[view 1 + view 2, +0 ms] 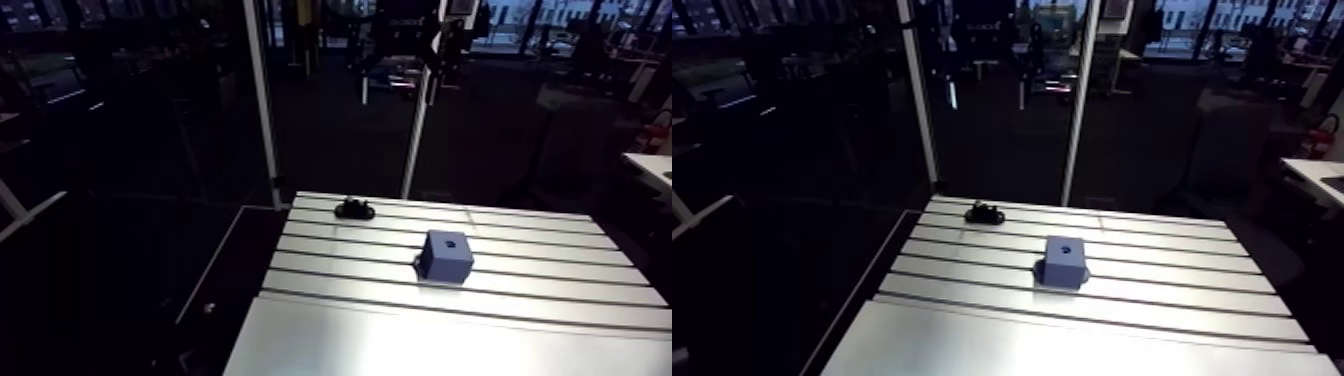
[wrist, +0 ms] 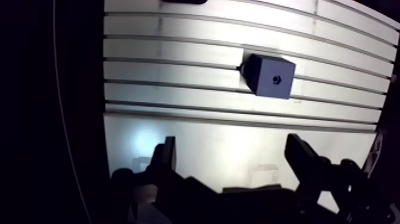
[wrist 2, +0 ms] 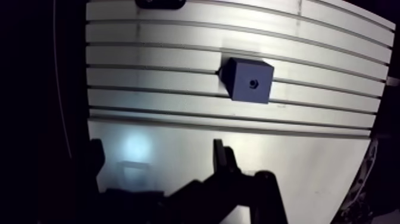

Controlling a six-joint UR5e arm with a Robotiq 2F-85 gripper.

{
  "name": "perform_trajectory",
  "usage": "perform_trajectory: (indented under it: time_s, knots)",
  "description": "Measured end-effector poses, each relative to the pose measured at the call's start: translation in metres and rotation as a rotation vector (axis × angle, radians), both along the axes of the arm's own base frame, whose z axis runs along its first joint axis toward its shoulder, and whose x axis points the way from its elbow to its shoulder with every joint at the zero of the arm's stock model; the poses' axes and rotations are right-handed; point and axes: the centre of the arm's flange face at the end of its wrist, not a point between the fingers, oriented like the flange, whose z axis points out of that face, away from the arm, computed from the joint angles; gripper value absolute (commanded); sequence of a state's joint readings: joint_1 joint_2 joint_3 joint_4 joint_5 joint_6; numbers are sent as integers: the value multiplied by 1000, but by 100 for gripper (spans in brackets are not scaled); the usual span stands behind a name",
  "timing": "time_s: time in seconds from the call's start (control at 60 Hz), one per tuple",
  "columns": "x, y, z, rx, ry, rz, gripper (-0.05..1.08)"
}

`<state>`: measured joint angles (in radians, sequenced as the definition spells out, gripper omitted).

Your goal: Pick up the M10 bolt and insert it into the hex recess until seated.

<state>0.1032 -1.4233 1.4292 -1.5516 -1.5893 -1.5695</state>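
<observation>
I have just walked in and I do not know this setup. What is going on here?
A robot arm is about to start and holds nothing yet. Its gripper is open and empty over a bare part of the table. Ahead of it stands a blue block with a recess in its top. A small dark thing, probably the bolt, lies untouched near the table's far edge.

Blue block (image 1: 446, 255) (hole on top) and dark object (image 1: 354, 209) rest on the table (image 1: 400, 345).
</observation>
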Motion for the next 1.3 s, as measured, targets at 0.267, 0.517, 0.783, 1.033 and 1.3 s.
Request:
perform_trajectory:
  time_s: [0.267, 0.517, 0.783, 1.033, 1.3]
  knots:
    - [-12, -17, -27, -7, 50, -27, 1]
    - [-25, -28, -59, -10, 81, -122, 1]
    - [-43, -37, -93, -21, 115, -163, 1]
    - [-59, -43, -121, -28, 143, -148, 1]
    - [-69, -46, -148, -31, 173, -102, 1]
